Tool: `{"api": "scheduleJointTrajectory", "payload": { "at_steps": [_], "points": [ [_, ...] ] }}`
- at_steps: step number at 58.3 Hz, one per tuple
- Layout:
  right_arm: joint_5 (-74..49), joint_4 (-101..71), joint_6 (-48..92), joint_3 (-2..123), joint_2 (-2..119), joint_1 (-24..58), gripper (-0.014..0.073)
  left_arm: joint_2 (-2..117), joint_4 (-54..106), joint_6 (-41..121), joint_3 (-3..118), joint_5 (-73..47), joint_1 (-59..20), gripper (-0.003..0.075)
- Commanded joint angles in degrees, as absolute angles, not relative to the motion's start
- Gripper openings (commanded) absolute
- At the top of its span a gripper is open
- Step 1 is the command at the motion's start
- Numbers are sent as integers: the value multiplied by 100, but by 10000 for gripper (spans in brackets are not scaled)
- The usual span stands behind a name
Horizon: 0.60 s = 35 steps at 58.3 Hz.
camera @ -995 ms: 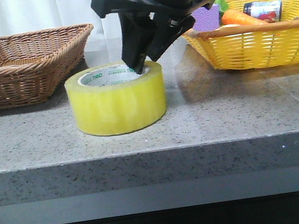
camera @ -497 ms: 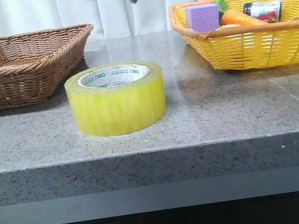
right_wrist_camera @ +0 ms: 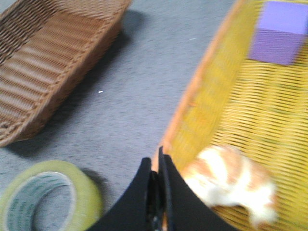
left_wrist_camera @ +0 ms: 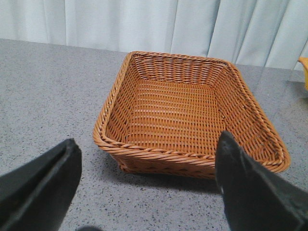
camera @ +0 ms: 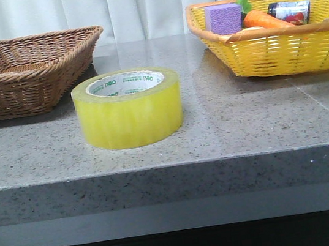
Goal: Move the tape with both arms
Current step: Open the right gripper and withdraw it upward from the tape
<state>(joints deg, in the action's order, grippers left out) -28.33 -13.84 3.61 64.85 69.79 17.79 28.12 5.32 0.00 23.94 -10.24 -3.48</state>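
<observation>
On the speckled grey stone tabletop (camera: 258, 127), nearest the front edge, the wide roll of translucent yellow packing tape (camera: 128, 108) lay flat, its white inner core with green print facing up. It sat alone between the two baskets, touching neither, and no gripper showed in the front view. Judged from that, the tape rested mid-table, free of both arms, and had not reached the brown basket, so a pick-up and a drop seemed left to do.

Its glossy, smooth wall contrasted with the matte, granular stone. In the right wrist view, the right gripper (right_wrist_camera: 156, 192) showed its two black fingers pressed together with nothing between them, hanging above the table near the tape (right_wrist_camera: 48, 197) and the yellow basket's rim. The left gripper (left_wrist_camera: 147, 185) had its dark, blunt fingers spread wide and empty, over bare table in front of the brown basket.

Farther back stood the shallow rectangular brown wicker basket (camera: 24, 76), tightly woven with a braided rim, and the yellow woven basket (camera: 277, 50) holding a purple block (camera: 223, 19), an orange carrot (camera: 265, 19) and a small can (camera: 289, 10). Pale pleated curtains (camera: 134, 4) hung behind.
</observation>
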Motion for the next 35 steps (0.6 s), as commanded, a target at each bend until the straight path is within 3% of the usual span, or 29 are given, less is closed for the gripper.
{"api": "scheduleJointTrajectory", "payload": {
  "at_steps": [1,11,35],
  "points": [
    [-2204,-1444,345,6159,6285,1483,-68,2873,538,-60,2592,-617,-338,566],
    [-1784,-1431,350,5022,5157,1126,-68,2873,538,-60,2592,-617,-338,567],
    [-1093,-1254,350,2421,2227,1120,-68,2873,538,-60,2592,-617,-338,566]
  ]
}}
